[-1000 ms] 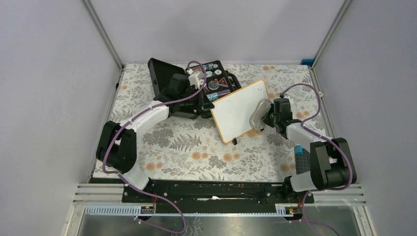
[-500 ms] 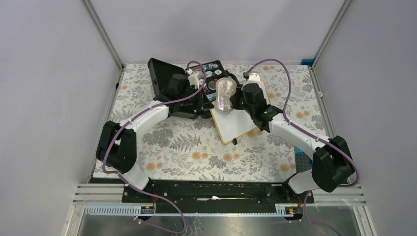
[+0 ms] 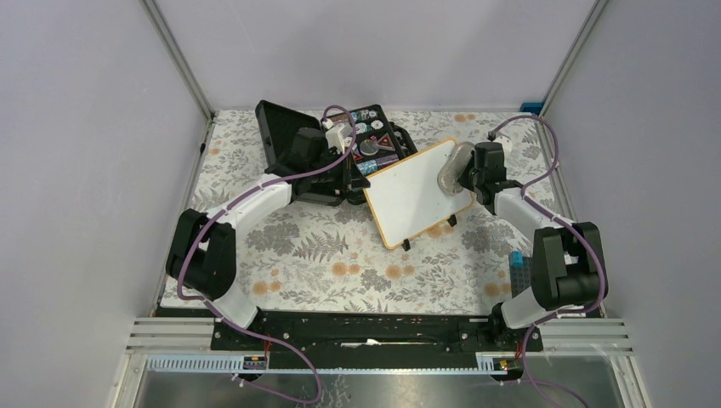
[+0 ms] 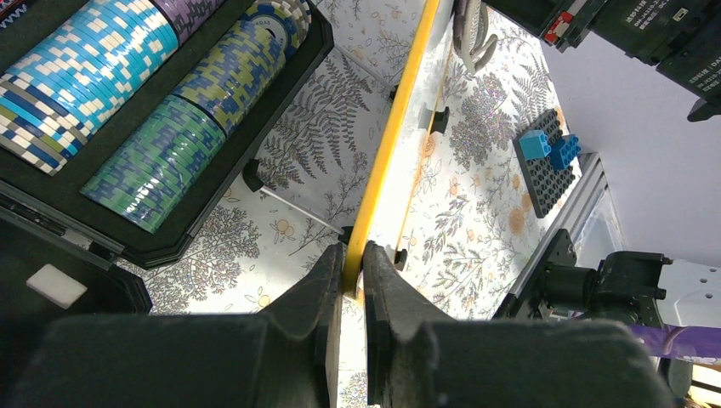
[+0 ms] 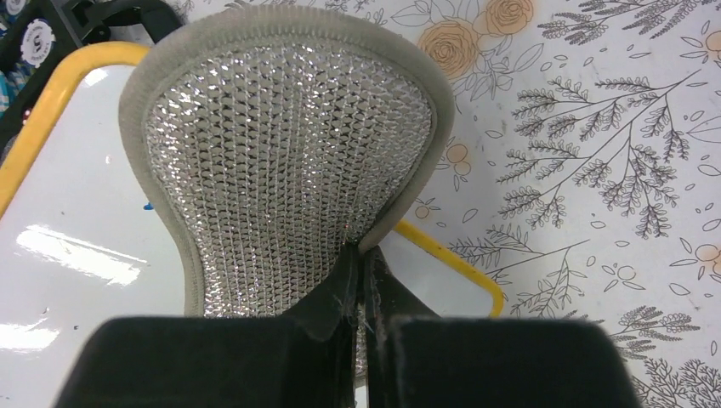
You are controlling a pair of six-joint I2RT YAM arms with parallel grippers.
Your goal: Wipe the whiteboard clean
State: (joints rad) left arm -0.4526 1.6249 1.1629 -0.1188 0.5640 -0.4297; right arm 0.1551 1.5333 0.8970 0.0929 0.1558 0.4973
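The wiping step is in hand. The whiteboard (image 3: 412,197) stands tilted on its small feet on the flowered table (image 3: 323,255), a little right of centre in the top view. Its left corner is just beside the open black case (image 3: 285,136) of poker chips (image 4: 153,161). Low in the left wrist view, the left claw (image 4: 353,259) is pinching the board's yellow edge, steadying it. The right claw (image 5: 361,276) is pressed together on the side edge of a silver mesh scrubbing pad (image 5: 289,144), which seems to rest on the board's upper right corner and overhangs the frame. The white face looks nearly clean, with a tiny blue speck (image 5: 149,205) beside the pad's left rim. Next, I judge, the pad should sweep left and down across the face under light, even pressure while the left claw holds firm, or the board may tip.
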